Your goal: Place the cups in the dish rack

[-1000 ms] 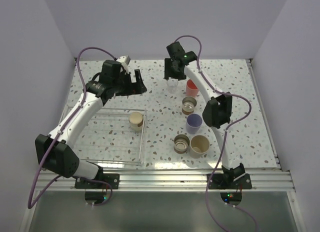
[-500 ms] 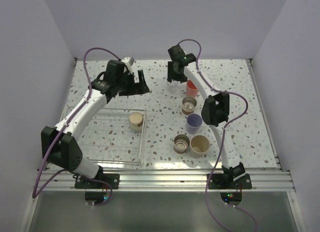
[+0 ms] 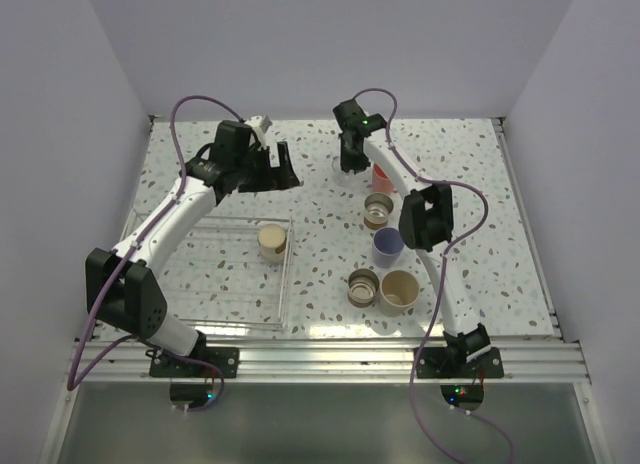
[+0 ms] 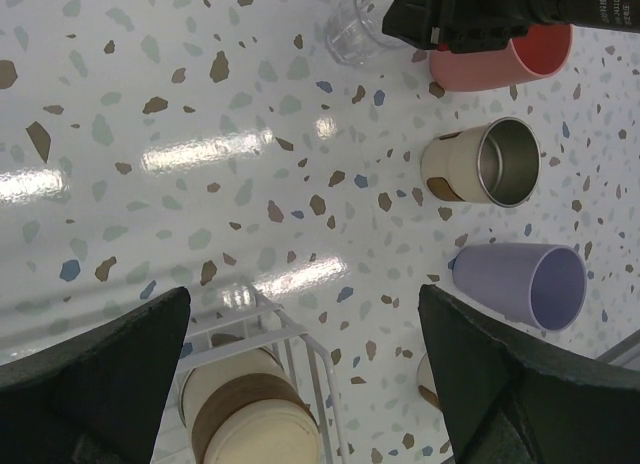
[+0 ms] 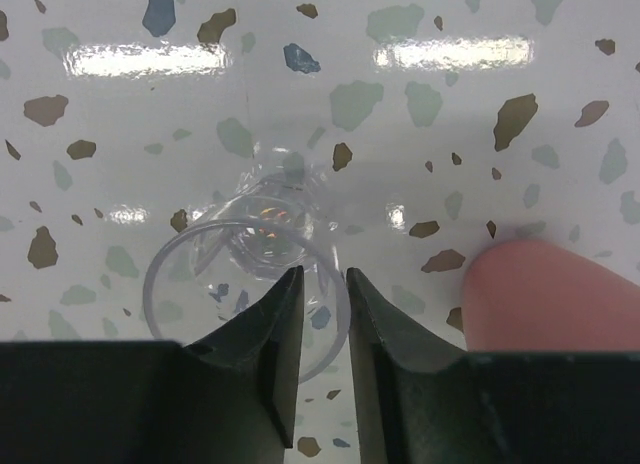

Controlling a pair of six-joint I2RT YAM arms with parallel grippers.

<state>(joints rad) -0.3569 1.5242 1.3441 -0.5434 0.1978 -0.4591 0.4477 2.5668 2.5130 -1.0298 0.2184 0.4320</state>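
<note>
My right gripper is at the back of the table, its jaws closed on the right wall of the clear cup, one finger inside the rim and one outside. The coral cup stands just to its right. In the top view, a metallic cup, a lavender cup, another metallic cup and a beige cup stand in a row toward me. A brown-banded cup sits in the dish rack. My left gripper hangs open above the table behind the rack.
The left wrist view looks down on the rack's white wire corner, the lavender cup, a metallic cup and the right arm's gripper. White walls close in the speckled table on three sides.
The right gripper dropped onto the clear cup and its jaws closed on the rim. The left arm swung slightly right and then held still, open.
</note>
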